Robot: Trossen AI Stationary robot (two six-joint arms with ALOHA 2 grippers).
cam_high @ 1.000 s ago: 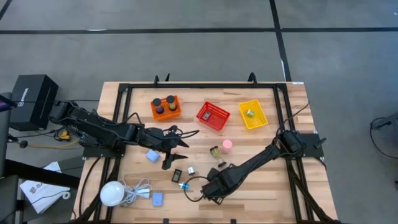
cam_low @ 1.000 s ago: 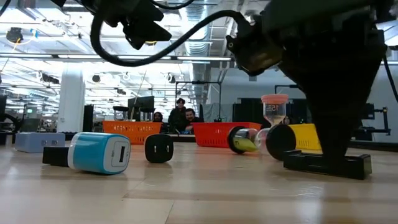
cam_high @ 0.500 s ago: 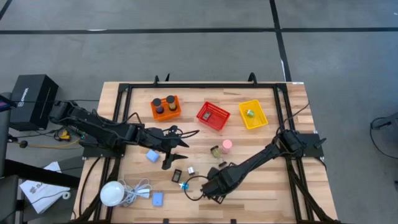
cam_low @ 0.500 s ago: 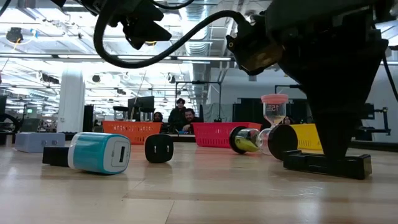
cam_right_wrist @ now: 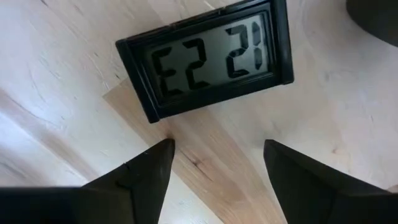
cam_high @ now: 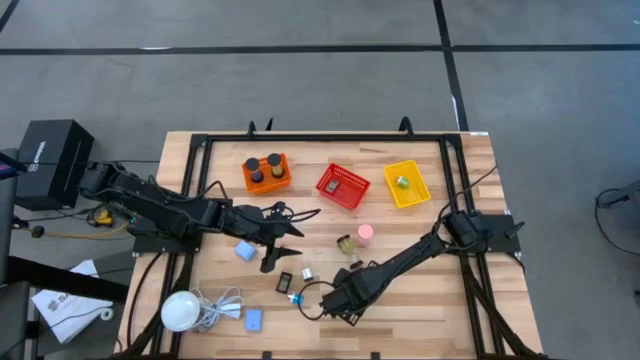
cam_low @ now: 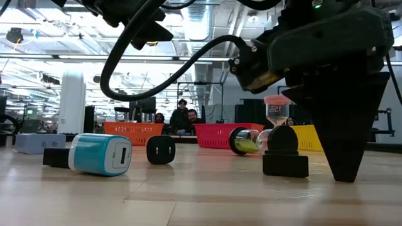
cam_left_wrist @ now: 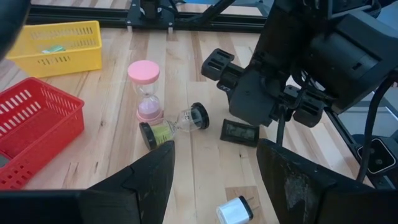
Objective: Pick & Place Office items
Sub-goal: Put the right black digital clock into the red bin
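Three mesh baskets (cam_high: 343,186) — orange, red, yellow — two light-blue chargers (cam_high: 243,250), one pink hourglass (cam_high: 365,233), one white bulb (cam_high: 181,310).

Visible on worktop (cam_left_wrist: 112,118): pink hourglass (cam_left_wrist: 147,91) upright, second hourglass (cam_left_wrist: 174,124) lying beside it, flat black display (cam_left_wrist: 240,132), red basket (cam_left_wrist: 34,127), yellow basket (cam_left_wrist: 57,46).

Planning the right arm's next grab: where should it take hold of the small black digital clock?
Across the narrow width of the digital clock, gripping its two long edges from straight above: it lies flat, display up, just ahead of the open right gripper.
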